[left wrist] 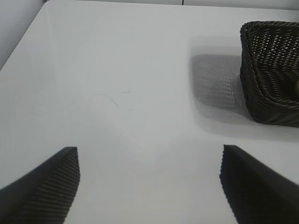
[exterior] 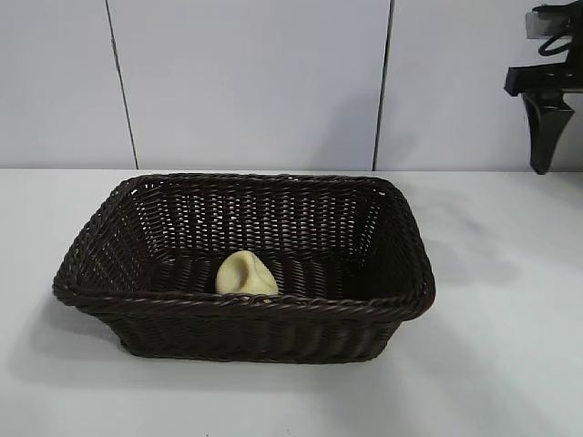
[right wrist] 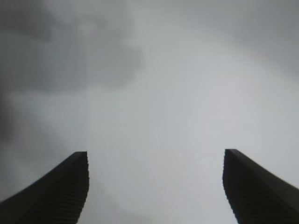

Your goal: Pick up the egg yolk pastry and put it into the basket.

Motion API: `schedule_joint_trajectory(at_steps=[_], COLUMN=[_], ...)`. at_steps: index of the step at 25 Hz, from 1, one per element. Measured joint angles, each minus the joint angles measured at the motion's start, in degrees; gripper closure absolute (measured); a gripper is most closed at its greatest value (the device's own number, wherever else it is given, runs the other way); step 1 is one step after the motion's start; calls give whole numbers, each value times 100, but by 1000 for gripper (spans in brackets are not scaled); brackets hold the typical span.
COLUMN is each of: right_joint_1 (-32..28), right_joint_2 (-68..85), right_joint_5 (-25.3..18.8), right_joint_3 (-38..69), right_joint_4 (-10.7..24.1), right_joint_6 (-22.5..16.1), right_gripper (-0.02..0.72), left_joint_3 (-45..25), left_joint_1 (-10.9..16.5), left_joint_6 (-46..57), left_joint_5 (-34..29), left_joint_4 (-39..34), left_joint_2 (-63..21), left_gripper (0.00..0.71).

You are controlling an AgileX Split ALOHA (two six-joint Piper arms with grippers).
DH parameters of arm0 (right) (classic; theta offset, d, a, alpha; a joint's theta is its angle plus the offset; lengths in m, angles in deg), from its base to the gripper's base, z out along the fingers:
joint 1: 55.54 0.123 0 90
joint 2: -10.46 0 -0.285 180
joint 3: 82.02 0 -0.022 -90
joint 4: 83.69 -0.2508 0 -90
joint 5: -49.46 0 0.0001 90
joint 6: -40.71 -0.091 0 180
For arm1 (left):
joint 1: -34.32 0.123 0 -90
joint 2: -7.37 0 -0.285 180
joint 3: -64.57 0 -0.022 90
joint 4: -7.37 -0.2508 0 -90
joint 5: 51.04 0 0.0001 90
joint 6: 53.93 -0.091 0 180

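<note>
Right claw (exterior: pixel 549 137): fingers apart, empty, upper right of frame, raised above tabletop (exterior: pixel 510 364) | left claw (left wrist: pixel 149 186): apart, idle beside basket (exterior: pixel 246 314) | egg yolk pastry (exterior: pixel 246 275): on basket floor near front wall | I judge placement done.

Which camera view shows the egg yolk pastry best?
The exterior view: the egg yolk pastry lies in plain sight inside the basket. The left wrist view shows only a yellowish sliver at its edge; the right wrist view shows none.
</note>
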Motion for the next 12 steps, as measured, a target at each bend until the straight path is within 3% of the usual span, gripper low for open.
schedule_joint_trajectory(at_steps=[6,12], right_joint_1=[0,0], right_joint_2=[1721,3373], right_joint_5=[94,471], right_joint_3=[1623,2699], right_joint_4=[-13,-71], right_joint_6=[16,43], right_gripper=[136,136], left_joint_3=[0,0], left_joint_1=[0,0], left_joint_6=[0,0], left_joint_5=[0,0], left_joint_4=[0,0], left_joint_2=[0,0], left_gripper=[112,112])
